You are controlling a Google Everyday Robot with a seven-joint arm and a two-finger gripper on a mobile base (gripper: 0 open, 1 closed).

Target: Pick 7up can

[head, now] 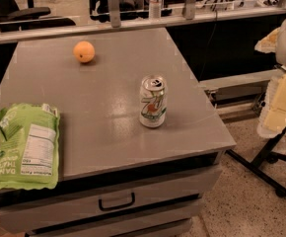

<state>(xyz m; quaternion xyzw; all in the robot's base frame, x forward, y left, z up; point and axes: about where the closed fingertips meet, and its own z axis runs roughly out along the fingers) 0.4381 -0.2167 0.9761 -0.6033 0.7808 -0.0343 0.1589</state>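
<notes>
The 7up can is silver-white with green and red marks and a silver top with a pull tab. It stands upright on the grey table, right of the middle and towards the front edge. My gripper shows as a white and pale yellow shape at the right edge of the camera view, beyond the table's right side. It is well apart from the can and holds nothing that I can see.
An orange lies at the table's back left. A green snack bag lies flat at the front left corner. A drawer handle is below the front edge. Black chair legs with casters stand on the floor at the right. A rail with a bottle runs behind the table.
</notes>
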